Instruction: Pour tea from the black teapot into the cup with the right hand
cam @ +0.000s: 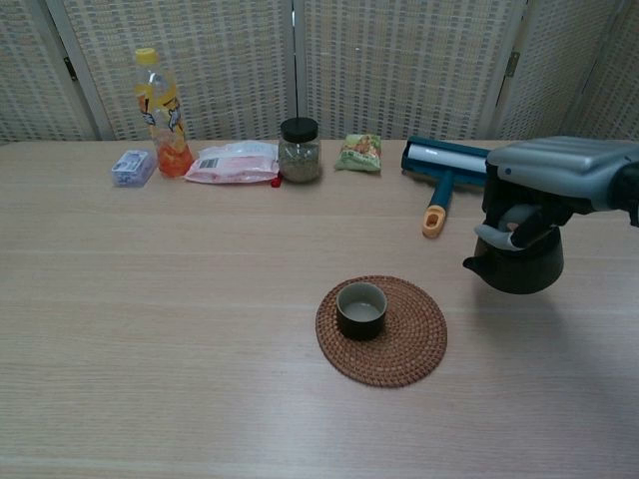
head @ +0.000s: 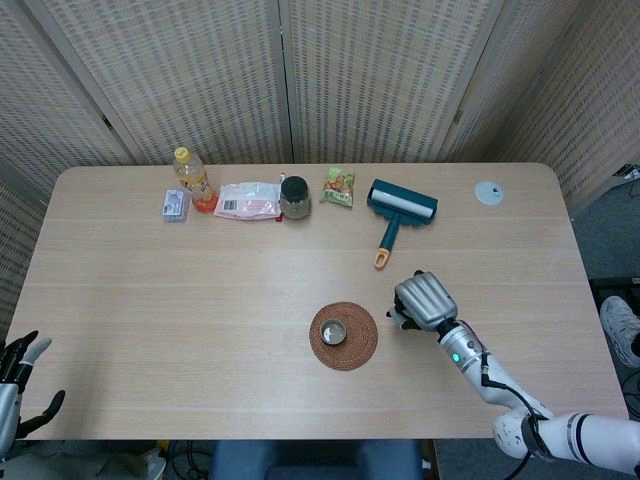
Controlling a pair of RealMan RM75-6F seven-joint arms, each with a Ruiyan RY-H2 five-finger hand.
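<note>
Wooden tabletop point(cam: 150, 299) | right hand point(cam: 554, 175) clamped on black teapot point(cam: 519, 267), right of cup point(cam: 361, 308) on coaster point(cam: 414, 349) | cup looks empty; pouring stage unclear

Your far edge holds a row of clutter.
From the left you see a small blue packet point(cam: 133, 167), orange drink bottle point(cam: 159, 110), pink pouch point(cam: 235, 162), dark-lidded jar point(cam: 299, 150), green snack bag point(cam: 360, 153) and teal lint roller point(cam: 443, 170); a grey disc point(head: 488, 193) lies apart.

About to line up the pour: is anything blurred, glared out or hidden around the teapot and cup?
Head view: sharp and evenly lit, but the right hand covers most of the teapot. Chest view: teapot and cup are clear, with only soft shadows and no glare.
</note>
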